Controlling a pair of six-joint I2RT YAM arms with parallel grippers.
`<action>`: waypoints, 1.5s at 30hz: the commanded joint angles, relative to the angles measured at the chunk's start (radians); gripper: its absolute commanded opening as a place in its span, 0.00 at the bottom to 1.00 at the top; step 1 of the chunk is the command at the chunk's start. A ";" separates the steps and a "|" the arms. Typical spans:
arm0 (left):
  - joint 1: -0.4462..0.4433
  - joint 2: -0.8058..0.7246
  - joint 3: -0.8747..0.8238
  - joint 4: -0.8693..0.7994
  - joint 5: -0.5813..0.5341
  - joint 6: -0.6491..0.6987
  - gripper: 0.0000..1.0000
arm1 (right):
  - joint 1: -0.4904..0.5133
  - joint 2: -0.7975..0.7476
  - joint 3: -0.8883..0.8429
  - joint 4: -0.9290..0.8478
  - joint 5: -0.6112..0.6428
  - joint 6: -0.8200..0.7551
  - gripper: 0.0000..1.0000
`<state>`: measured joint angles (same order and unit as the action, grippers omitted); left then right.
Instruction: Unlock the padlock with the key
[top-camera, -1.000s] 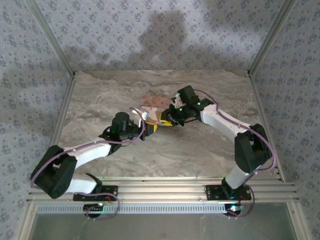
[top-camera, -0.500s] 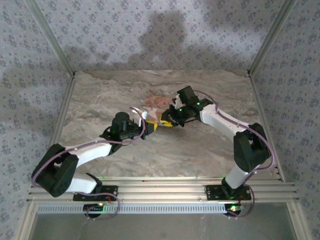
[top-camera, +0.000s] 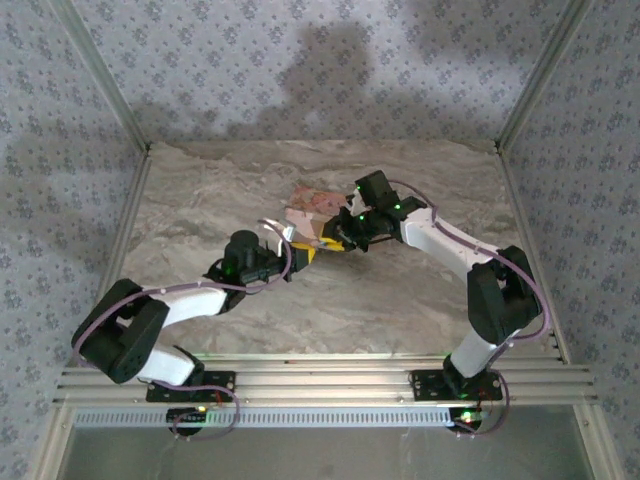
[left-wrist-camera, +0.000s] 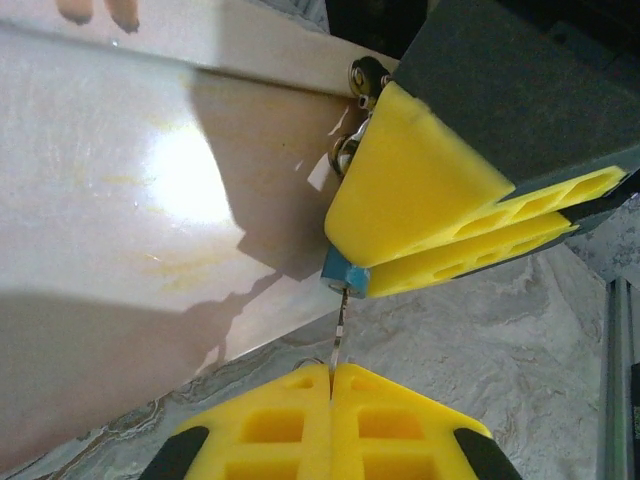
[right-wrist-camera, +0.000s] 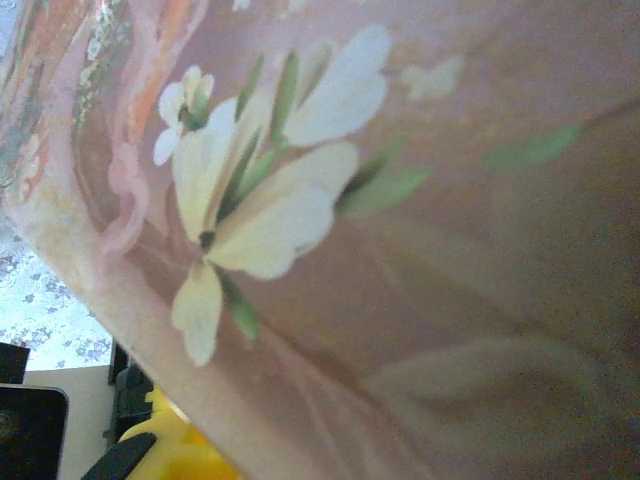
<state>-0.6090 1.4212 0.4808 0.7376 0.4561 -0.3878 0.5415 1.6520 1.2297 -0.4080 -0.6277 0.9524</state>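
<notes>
The padlock (left-wrist-camera: 347, 276) is a small blue body pinched between the yellow fingers (left-wrist-camera: 420, 190) of my right gripper (top-camera: 334, 243). The key (left-wrist-camera: 340, 330) is a thin metal blade. It runs from the padlock's underside straight down into my left gripper (left-wrist-camera: 332, 368), whose yellow jaws are shut on it. In the top view my left gripper (top-camera: 303, 252) meets the right one tip to tip at the near edge of the pink box (top-camera: 312, 205). Small metal rings (left-wrist-camera: 350, 150) sit at the box's edge above the padlock.
The pink box (right-wrist-camera: 400, 250) with a white flower print lies right against the right wrist camera. Its pale glossy side (left-wrist-camera: 120, 200) stands left of the padlock. Grey marble tabletop (top-camera: 400, 300) surrounds the arms, with metal frame posts (top-camera: 130, 220) at the sides.
The left arm's elbow has swung slightly to the right. Both grippers stay together at the padlock, and the box has barely shifted.
</notes>
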 joint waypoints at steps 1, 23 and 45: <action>-0.006 0.019 0.006 0.079 0.021 -0.019 0.00 | 0.012 -0.008 0.035 0.051 -0.092 0.025 0.00; -0.006 0.080 0.027 0.162 0.027 -0.080 0.00 | 0.031 -0.007 0.022 0.066 -0.106 0.031 0.00; -0.006 0.106 0.067 0.200 0.021 -0.111 0.00 | 0.040 -0.001 0.019 -0.006 -0.095 -0.057 0.00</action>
<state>-0.6098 1.5112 0.4812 0.8284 0.4755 -0.4812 0.5426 1.6524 1.2293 -0.3885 -0.6281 0.9424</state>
